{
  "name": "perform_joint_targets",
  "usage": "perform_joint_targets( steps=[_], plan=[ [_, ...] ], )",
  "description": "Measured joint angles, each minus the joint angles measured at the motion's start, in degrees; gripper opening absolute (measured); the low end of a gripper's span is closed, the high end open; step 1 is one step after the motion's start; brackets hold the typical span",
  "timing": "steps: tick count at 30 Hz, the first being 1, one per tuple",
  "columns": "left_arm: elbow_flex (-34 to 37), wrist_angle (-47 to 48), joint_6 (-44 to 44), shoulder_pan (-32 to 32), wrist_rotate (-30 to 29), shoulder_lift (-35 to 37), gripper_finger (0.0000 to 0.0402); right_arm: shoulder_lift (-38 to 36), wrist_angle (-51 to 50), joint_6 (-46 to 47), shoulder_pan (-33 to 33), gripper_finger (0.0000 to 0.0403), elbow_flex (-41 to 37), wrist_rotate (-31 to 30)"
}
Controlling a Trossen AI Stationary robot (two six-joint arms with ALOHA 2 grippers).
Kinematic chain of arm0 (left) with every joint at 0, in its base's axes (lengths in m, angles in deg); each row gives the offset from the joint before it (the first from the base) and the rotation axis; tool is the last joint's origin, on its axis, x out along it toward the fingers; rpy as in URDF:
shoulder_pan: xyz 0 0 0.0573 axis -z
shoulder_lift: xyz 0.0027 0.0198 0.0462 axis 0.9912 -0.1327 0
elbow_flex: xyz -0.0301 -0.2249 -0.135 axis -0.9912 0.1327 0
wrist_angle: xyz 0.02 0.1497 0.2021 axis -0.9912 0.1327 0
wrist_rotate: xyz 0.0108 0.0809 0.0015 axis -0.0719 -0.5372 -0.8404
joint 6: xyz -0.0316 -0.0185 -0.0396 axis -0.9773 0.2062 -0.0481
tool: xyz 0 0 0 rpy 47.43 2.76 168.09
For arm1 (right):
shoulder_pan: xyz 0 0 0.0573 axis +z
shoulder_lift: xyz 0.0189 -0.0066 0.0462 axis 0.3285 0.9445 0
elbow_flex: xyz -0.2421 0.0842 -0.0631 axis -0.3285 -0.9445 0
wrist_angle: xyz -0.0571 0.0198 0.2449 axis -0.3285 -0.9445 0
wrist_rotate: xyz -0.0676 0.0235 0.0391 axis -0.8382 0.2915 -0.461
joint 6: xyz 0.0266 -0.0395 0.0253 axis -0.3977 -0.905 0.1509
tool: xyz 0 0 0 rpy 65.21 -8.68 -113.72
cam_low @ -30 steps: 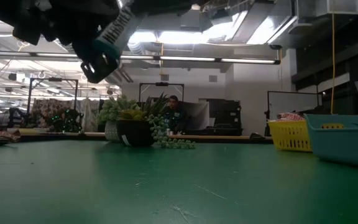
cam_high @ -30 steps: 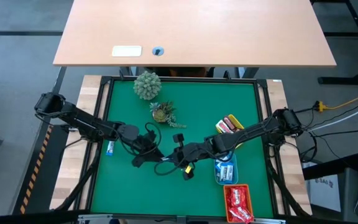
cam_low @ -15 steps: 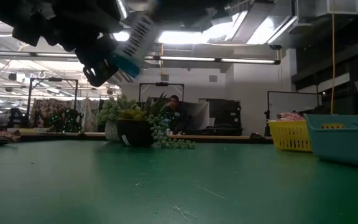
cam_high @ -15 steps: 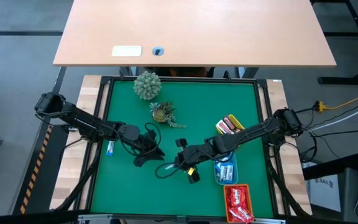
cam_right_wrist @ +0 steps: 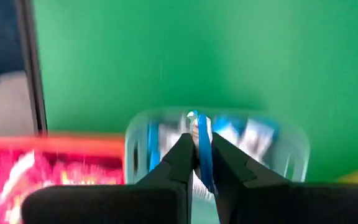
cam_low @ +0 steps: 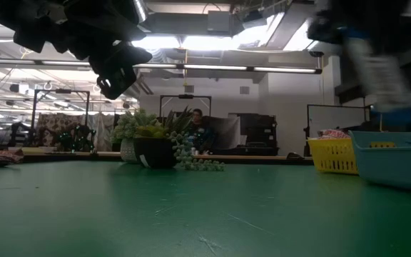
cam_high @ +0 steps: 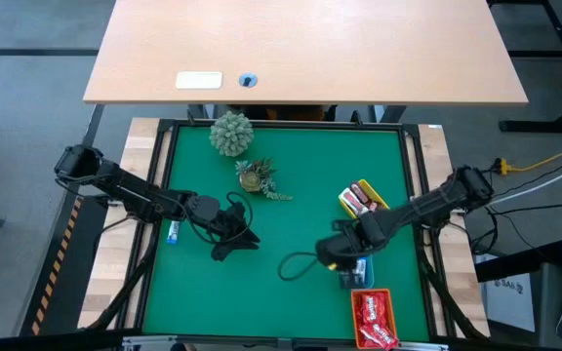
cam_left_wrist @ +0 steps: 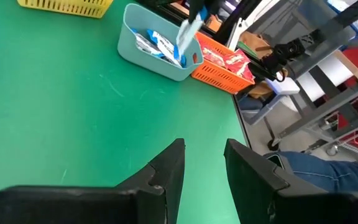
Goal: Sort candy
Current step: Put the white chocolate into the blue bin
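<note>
We see the right gripper [cam_right_wrist: 199, 163] poised above the light blue tray [cam_high: 356, 272] at the right side of the green worktop [cam_high: 291, 195], its fingers [cam_right_wrist: 180, 160] pinched on a blue-and-white candy [cam_right_wrist: 202, 144] that stands upright between them; the left wrist view shows the same candy hanging over the tray's far edge, with more blue-and-white candies [cam_left_wrist: 157, 45] lying inside; the tray sits between a yellow tray [cam_high: 361, 195] holding wrapped bars [cam_high: 366, 193] and an orange tray [cam_high: 373, 319] full of red packets [cam_high: 374, 322], the orange one touching its near end; the left gripper [cam_left_wrist: 204, 163] hovers over the worktop's left half, well apart from the trays, its 2 fingers [cam_left_wrist: 170, 168] parted and holding nothing; 1 more blue-and-white candy [cam_high: 173, 232] lies at the worktop's left edge; 2 small plants [cam_high: 244, 154] stand toward the back; in the low view a person [cam_low: 198, 126] sits in the room beyond them.
</note>
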Motion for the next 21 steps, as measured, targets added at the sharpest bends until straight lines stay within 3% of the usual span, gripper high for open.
perform_joint_targets(
  steps=[8, 15, 21],
  plan=[
    [0.00, 0.11, 11.94, 0.00, -0.16, 0.00, 0.0111, -0.01, -11.19, 6.11, 5.10, 0.0045, 0.00, 0.15],
    [0.00, 0.28, 10.56, 0.00, -3.96, 0.00, 0.0111, -0.01, -11.25, 9.40, 6.01, 0.0062, 0.00, -0.22],
    [0.00, 4.46, 10.45, 0.00, -3.93, 0.00, 0.0124, 0.00, -11.25, 10.97, 5.99, 0.0122, -0.02, -0.44]
  ],
)
